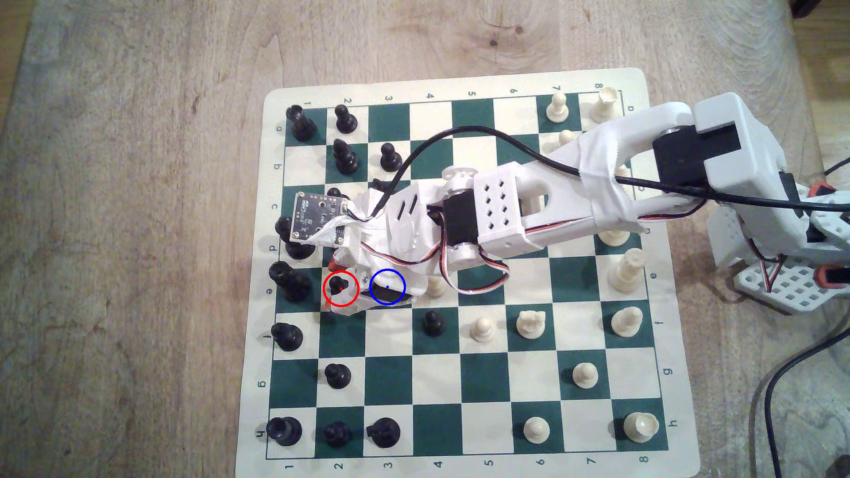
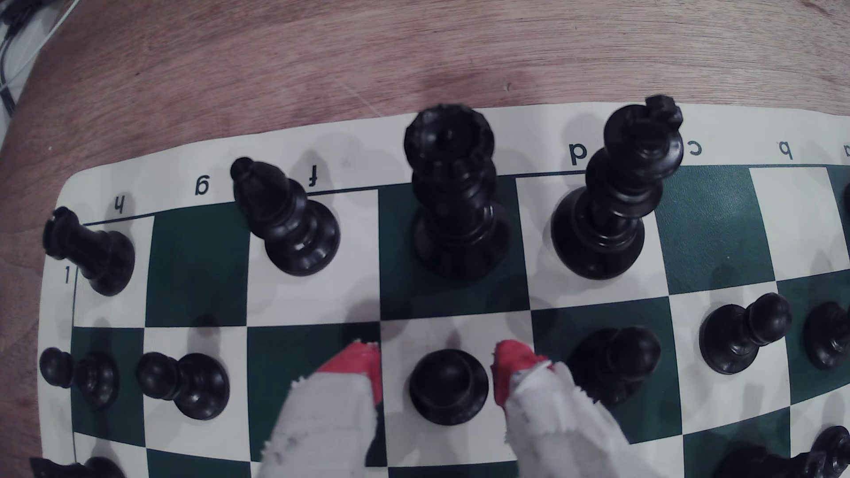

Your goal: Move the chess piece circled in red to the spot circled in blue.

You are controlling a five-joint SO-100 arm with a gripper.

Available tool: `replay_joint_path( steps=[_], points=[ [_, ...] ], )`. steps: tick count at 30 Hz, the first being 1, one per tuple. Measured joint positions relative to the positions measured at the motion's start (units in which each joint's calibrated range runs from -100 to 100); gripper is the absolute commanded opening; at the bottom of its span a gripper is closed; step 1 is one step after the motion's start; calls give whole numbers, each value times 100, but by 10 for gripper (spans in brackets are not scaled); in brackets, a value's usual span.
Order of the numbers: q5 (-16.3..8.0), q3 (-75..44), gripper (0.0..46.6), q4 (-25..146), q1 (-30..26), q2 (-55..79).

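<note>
Wrist view: gripper (image 2: 437,367) closest to lens, red-tipped fingers (image 2: 358,363) wrapped in white tape. Jaws apart, one either side of pawn (image 2: 448,386), small gaps both sides, no contact visible. Pawn upright on white square, dead centre between tips, so closing straight in should catch head or neck. Neighbour pawn (image 2: 616,363) just beside one finger; likely the only clearance worry. Tall queen (image 2: 453,193) and king (image 2: 616,193) on back rank beyond, well apart from jaws.

Exterior view: arm (image 1: 529,202) reaches in from the exterior view's right, wrist over board (image 1: 460,367) around row e. Pawn (image 1: 341,287) inside red ring, column 2. Spot (image 1: 387,287) one square toward the exterior view's right, blue-ringed, mostly hidden under gripper body. Grasp not yet made; short sideways shift afterwards, judging by layout.
</note>
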Motion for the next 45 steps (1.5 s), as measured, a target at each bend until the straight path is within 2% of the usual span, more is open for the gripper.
replay_joint_path(
  steps=[4, 7, 28, 45],
  points=[
    [0, 0, 57, 0, 0, 0],
    [0, 0, 3, 0, -15, 0],
    [0, -352, 3, 127, -22, -42],
    [0, 2268, 3, -558, -125, -1634]
  ],
)
